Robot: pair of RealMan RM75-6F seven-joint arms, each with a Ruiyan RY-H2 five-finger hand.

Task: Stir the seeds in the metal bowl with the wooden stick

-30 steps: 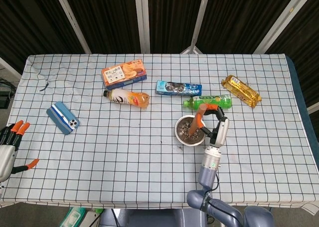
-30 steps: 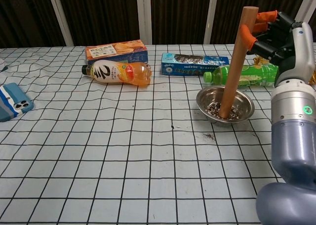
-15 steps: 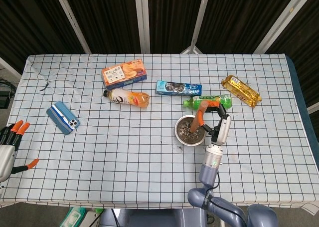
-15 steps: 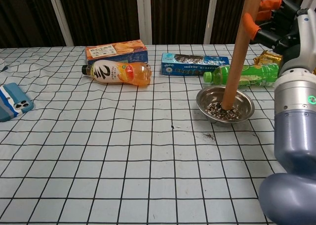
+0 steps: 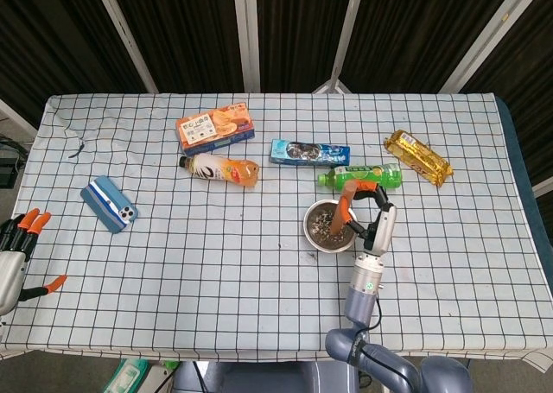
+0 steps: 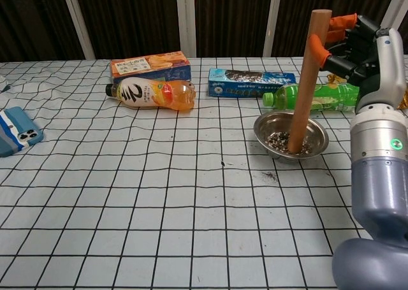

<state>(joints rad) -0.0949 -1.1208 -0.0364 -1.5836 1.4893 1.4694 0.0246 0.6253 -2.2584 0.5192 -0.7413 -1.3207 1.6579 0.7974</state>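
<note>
While the right hand [image 6: 357, 44] grips the wooden stick [image 6: 307, 79] near its top, the stick's lower end rests among the seeds [image 6: 287, 142] in the metal bowl [image 6: 317, 136]. Left hand [image 5: 17, 242] hangs off the surface [image 5: 173, 263] edge, fingers apart, holding nothing.

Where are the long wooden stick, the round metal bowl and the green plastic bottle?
long wooden stick [image 6: 305, 79], chest view, middle of shaft.
round metal bowl [image 6: 317, 132], chest view, right inner wall.
green plastic bottle [image 6: 333, 96], chest view, labelled body.
</note>
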